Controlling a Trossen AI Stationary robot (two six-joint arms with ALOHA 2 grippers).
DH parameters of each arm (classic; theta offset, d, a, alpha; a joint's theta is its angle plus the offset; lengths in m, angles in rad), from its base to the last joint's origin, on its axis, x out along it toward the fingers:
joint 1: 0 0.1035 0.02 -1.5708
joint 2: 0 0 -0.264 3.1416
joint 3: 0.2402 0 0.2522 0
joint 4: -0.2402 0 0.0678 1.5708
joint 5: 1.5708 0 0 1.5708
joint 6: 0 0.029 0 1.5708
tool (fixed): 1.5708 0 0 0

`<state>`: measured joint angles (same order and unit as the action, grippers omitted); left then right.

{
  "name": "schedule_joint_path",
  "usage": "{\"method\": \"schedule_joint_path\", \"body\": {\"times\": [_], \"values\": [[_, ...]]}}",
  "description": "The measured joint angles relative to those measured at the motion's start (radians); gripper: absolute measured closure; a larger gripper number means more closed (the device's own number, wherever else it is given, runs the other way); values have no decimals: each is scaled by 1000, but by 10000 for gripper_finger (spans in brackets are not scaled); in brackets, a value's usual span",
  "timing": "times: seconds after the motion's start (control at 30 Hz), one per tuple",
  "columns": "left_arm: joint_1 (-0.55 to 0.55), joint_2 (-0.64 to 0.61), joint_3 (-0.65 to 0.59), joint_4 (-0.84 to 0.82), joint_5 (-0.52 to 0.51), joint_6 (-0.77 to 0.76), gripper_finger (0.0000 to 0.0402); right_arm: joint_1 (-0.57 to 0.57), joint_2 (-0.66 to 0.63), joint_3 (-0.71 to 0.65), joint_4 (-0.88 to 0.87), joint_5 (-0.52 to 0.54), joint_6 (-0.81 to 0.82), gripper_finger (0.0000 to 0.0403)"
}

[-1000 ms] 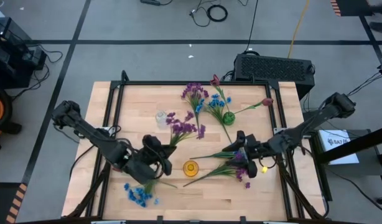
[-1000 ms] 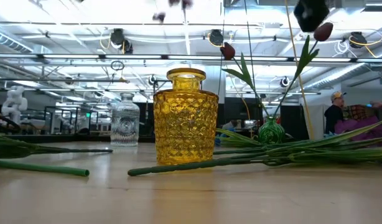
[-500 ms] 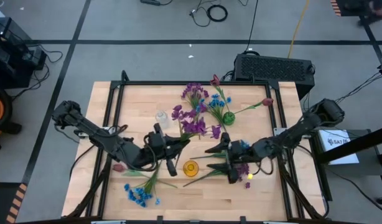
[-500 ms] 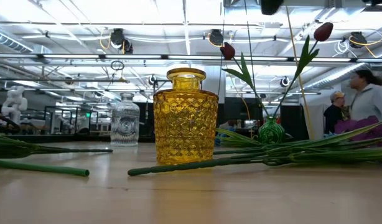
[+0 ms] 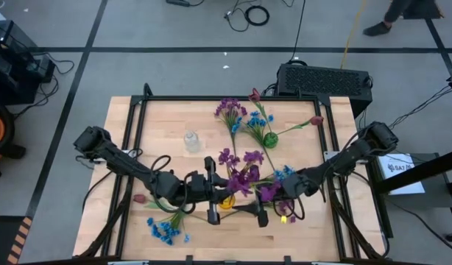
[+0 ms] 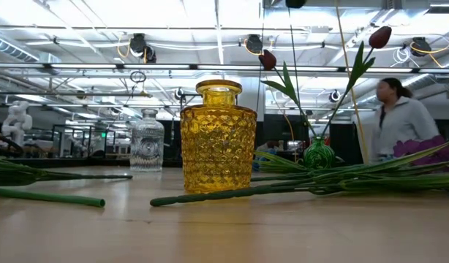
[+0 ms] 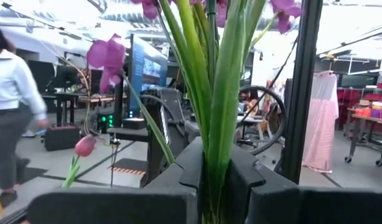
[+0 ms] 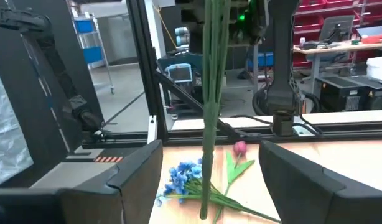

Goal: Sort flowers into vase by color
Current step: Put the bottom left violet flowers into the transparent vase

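A purple flower sprig (image 5: 238, 171) stands upright over the table's middle, with my left gripper (image 5: 213, 189) shut on its green stems. Its blossoms (image 7: 106, 53) spread above the fingers, and the stems' lower part (image 8: 209, 93) hangs down. My right gripper (image 5: 258, 207) is open, one finger on either side of that hanging part, apart from it. A yellow vase (image 6: 219, 139) stands just below the sprig. Farther back are a clear vase (image 5: 191, 140) and a green vase (image 5: 270, 138) that holds tulips (image 6: 380, 36). My left gripper pinches the sprig's bundle of green stems (image 7: 213, 163) between its two fingers, below the leaves and blossoms. The fingers come roughly level from the table's left and lie across the stems. The sprig is lifted clear and upright, its cut end (image 8: 203, 210) hanging free below.
Blue flowers (image 5: 163, 230) and a pink tulip bud (image 5: 141, 199) lie near the front left. More purple flowers (image 5: 230, 109) and blue flowers (image 5: 255, 121) lie at the back. Long stems (image 6: 305, 183) lie beside the yellow vase. A person (image 6: 396, 117) walks behind the table.
My left gripper has carried the purple sprig toward the table's right and upward. It has tipped and rolled, so the sprig now stands upright over the yellow vase. My right gripper, still open, has gone toward the left and near edges, up to the hanging stems.
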<state>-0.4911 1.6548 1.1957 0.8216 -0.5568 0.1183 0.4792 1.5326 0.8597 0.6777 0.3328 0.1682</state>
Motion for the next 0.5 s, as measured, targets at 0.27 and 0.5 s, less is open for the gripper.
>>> {"method": "schedule_joint_path", "body": {"times": [0.27, 0.5], "values": [[2, -1, 0, -14, 72, 19, 364, 1, 0, 0, 23, -73, 2, 193], [6, -1, 0, -46, 118, 12, 364, 0, 0, 0, 28, -74, -5, 283]]}}
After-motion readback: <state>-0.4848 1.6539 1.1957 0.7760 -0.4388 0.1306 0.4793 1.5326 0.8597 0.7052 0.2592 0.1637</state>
